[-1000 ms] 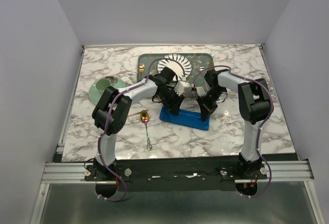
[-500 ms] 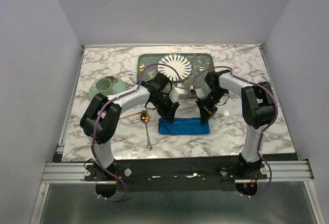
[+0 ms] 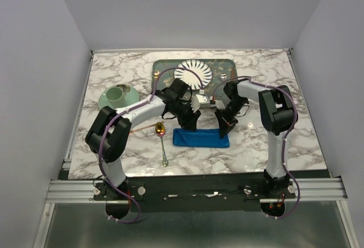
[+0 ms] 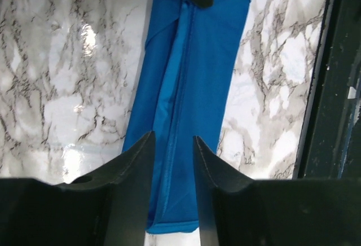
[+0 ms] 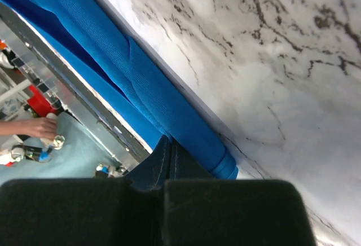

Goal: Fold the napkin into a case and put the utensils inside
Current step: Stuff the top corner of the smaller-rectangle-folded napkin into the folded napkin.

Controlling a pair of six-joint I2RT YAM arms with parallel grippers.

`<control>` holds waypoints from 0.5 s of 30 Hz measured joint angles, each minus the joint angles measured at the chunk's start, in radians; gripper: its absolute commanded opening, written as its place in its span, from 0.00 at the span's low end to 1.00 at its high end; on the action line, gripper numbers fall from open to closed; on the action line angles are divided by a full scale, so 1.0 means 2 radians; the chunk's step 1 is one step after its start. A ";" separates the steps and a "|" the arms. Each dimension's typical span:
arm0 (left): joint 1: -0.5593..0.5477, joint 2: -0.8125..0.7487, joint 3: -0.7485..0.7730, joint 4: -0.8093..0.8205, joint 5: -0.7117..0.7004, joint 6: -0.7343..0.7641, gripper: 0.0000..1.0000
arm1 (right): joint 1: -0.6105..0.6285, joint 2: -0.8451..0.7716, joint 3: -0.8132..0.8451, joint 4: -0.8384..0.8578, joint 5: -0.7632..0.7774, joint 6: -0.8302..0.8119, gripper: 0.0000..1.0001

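Note:
The blue napkin [image 3: 202, 138] lies folded into a narrow strip on the marble table, like a case. In the left wrist view, my left gripper [image 4: 172, 147] is open, with both its jaws above the strip's [image 4: 192, 77] left end. My right gripper [image 3: 223, 131] is at the strip's right end. In the right wrist view it [image 5: 169, 144] is shut on an edge of the blue cloth [image 5: 141, 82]. The spoon [image 3: 161, 129], with a gold bowl and a thin handle, lies left of the strip. The slim copper-pink fork [image 3: 139, 128] lies beside it, partly under my left arm.
A grey-green tray [image 3: 227, 66] with a striped white plate [image 3: 193, 73] stands at the back, behind both grippers. A green cup on a saucer [image 3: 118, 95] is at the back left. The table's near edge runs just below the strip.
The left gripper has moved up a little. The napkin stayed in about the same place. It was tilted before; now it lies level.

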 measured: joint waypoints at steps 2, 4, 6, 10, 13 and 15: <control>-0.004 0.000 -0.005 0.007 0.010 -0.010 0.41 | 0.000 0.002 0.006 -0.001 -0.001 0.009 0.01; -0.008 0.000 -0.012 0.014 0.014 -0.022 0.52 | 0.001 0.003 0.009 0.004 0.000 0.023 0.01; -0.014 0.001 -0.019 0.024 0.015 -0.040 0.58 | -0.001 0.007 0.010 0.007 -0.002 0.035 0.01; -0.025 0.004 -0.032 0.064 0.002 -0.073 0.60 | -0.005 0.009 0.008 0.011 -0.007 0.048 0.01; -0.032 0.012 -0.031 0.089 -0.017 -0.072 0.59 | -0.006 0.007 0.005 0.014 -0.010 0.049 0.01; -0.035 0.020 -0.028 0.096 -0.025 -0.068 0.59 | -0.006 0.001 -0.002 0.019 -0.010 0.049 0.01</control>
